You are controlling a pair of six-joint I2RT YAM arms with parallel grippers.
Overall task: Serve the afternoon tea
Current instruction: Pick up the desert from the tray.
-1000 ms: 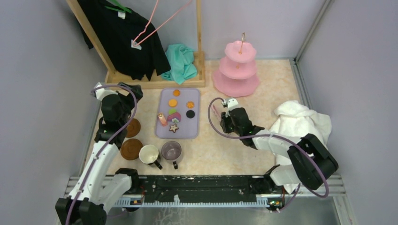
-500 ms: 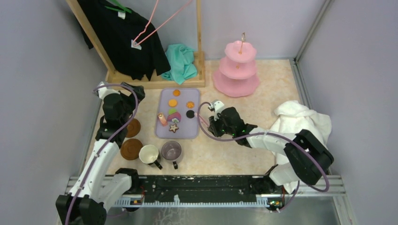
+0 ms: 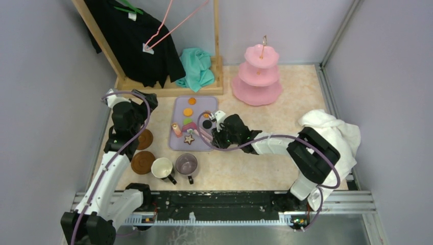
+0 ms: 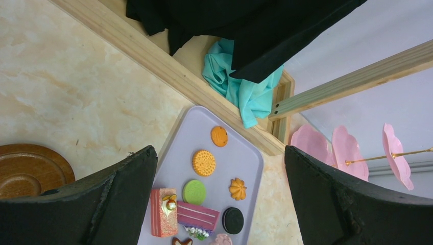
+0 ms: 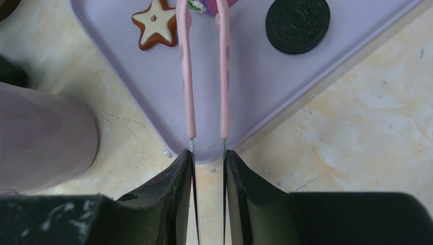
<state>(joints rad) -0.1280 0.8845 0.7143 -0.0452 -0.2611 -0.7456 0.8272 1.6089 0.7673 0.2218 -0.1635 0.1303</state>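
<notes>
A lilac tray (image 3: 201, 141) holds small sweets: an orange round (image 3: 188, 112), a green round (image 3: 188, 121), a black round (image 3: 207, 124) and a star cookie (image 3: 189, 138). My right gripper (image 3: 219, 128) is shut on pink tongs (image 5: 187, 76). The tong tips reach over the tray between the star cookie (image 5: 155, 23) and the black round (image 5: 297, 24). My left gripper (image 3: 143, 101) is open and empty, left of the tray above a brown coaster (image 3: 144, 139). A second coaster (image 3: 142, 162), a cream mug (image 3: 162, 167) and a purple mug (image 3: 186, 164) stand in front. The pink stand (image 3: 257, 76) is at the back right.
A wooden rack with a black shirt (image 3: 134, 41) and a teal cloth (image 3: 197, 69) stands behind the tray. A white towel (image 3: 327, 135) lies at the right. Grey walls close in the table on both sides.
My right arm has swung left from over bare table to the tray's right edge, carrying the pink tongs. The left arm has barely moved.
</notes>
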